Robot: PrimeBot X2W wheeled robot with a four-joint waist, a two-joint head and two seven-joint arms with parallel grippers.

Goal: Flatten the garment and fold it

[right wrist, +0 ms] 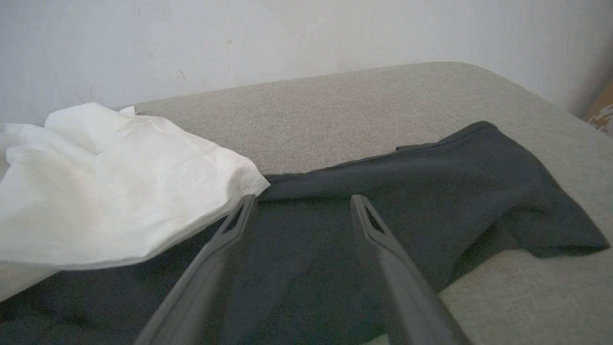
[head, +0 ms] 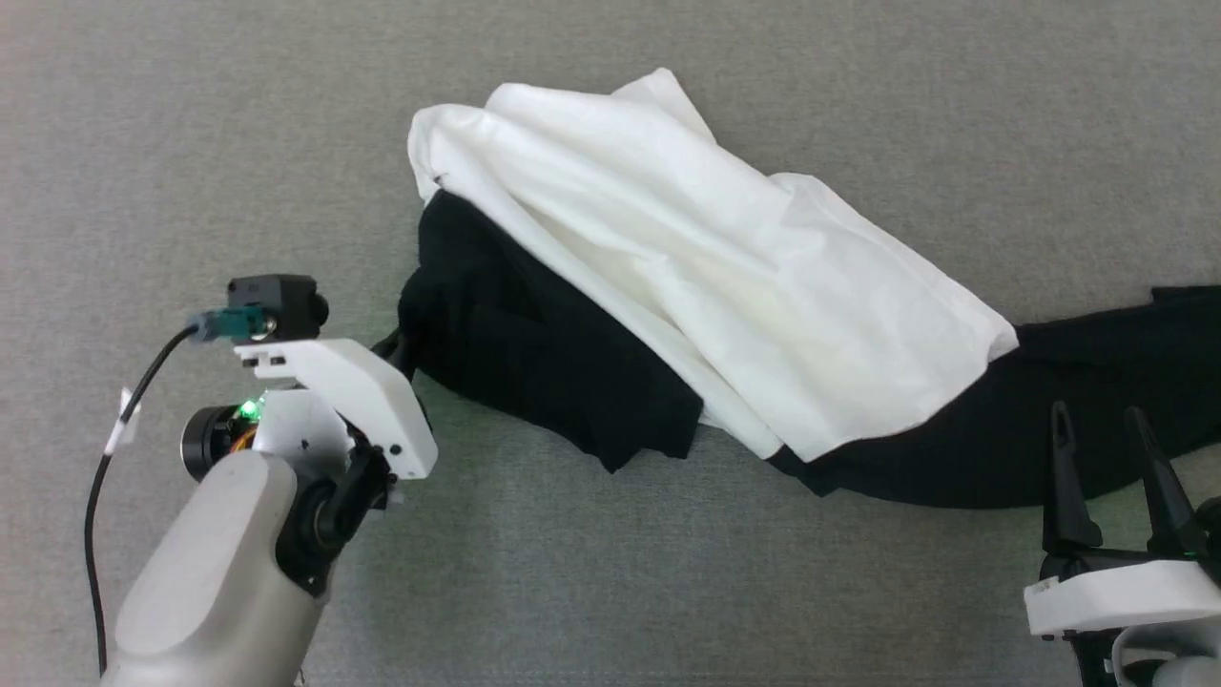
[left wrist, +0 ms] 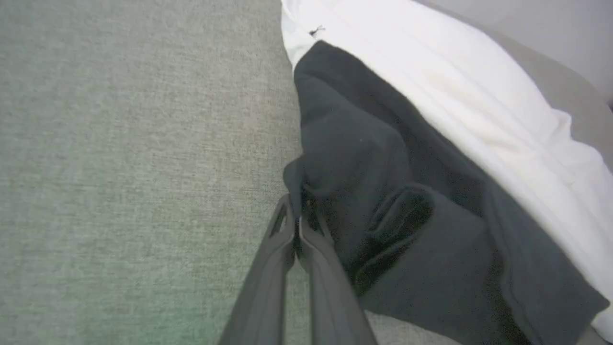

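Note:
The garment (head: 687,258) lies crumpled on the grey surface, its white body on top and black sleeves spilling out at both sides. My left gripper (head: 399,345) reaches the left black sleeve (head: 534,353). In the left wrist view the left gripper (left wrist: 297,211) is shut, pinching the edge of that black sleeve (left wrist: 383,158) between its fingertips. My right gripper (head: 1097,420) stands open at the lower right, its fingers over the other black sleeve (head: 1097,382). Seen from the right wrist, the right gripper (right wrist: 301,201) hangs spread above the dark cloth (right wrist: 431,191), holding nothing.
A grey fabric-covered surface (head: 191,143) spreads all around the garment. Its far rounded edge (right wrist: 431,67) meets a pale wall (right wrist: 287,33). A black cable (head: 105,458) runs along my left arm.

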